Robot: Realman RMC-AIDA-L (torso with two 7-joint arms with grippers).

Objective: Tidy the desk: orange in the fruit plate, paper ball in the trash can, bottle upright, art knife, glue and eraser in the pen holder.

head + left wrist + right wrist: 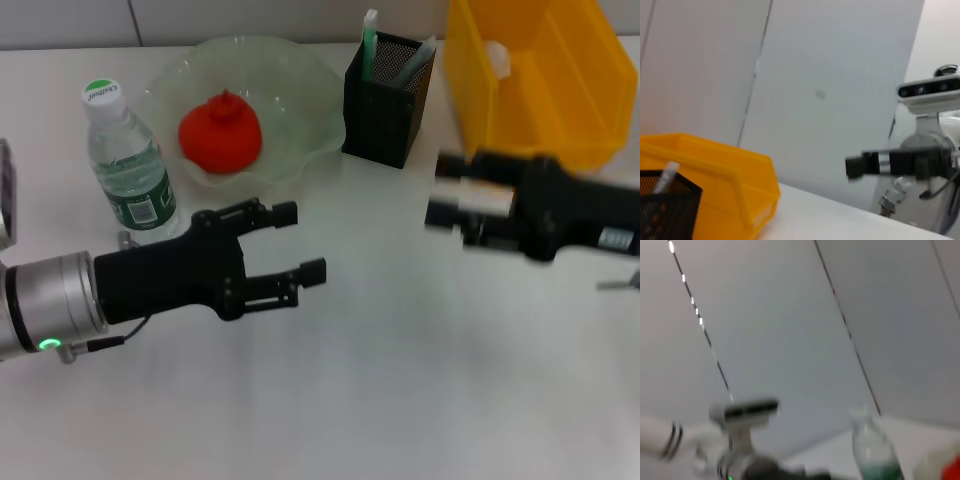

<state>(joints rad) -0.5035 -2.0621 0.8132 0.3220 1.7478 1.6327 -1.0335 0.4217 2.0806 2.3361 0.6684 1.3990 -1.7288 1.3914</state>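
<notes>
Nearest the head camera, my left claw (pixel 300 242) hovers over the white worktop (pixel 400 380), fingers spread wide and holding nothing. Behind it the bottle (pixel 128 160) stands upright, cap on. Next along, the orange (pixel 220 132) sits inside the fruit plate (pixel 310 110). The pen holder (pixel 385 100) stands just beside the plate, with sticks poking out. Beyond it is the trash can (pixel 540 70), a white lump inside. My right claw (pixel 445 190) hangs before the can; it is open.
</notes>
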